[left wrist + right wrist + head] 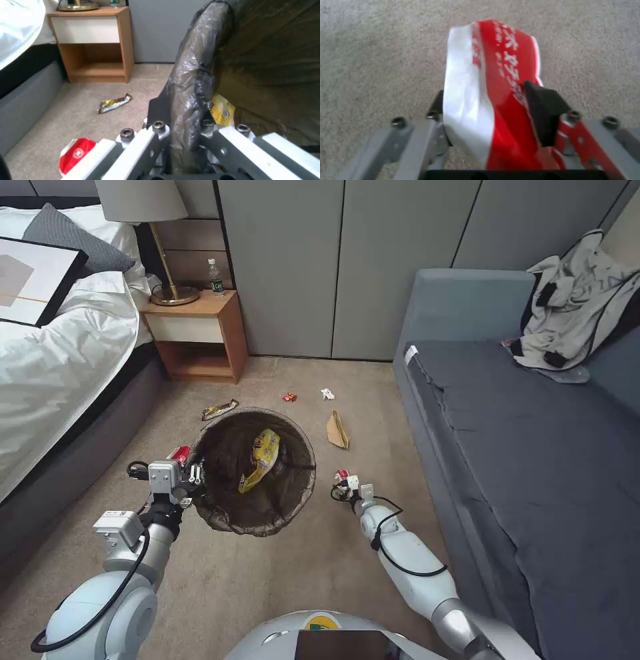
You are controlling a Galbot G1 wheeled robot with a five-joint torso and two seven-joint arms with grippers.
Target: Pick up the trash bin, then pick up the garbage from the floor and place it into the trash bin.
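My left gripper (198, 473) is shut on the rim of the trash bin (293, 493), pinching the dark bag liner (190, 82). A yellow wrapper (261, 459) lies inside the bin and shows past the liner (224, 112). To the bin's right, my right gripper (344, 484) is closing on a red-and-white packet (493, 95), just above the carpet. More garbage lies on the floor: a gold wrapper (219, 409), another red-and-white packet (75, 156) beside my left gripper, a brown paper bag (337, 431), a small red scrap (289, 397) and a white tissue (327, 394).
A bed (60, 353) runs along the left and a grey sofa (533, 447) along the right. A wooden nightstand (197, 337) with a lamp and bottle stands at the back left. Grey cabinet doors (347, 267) close off the far side.
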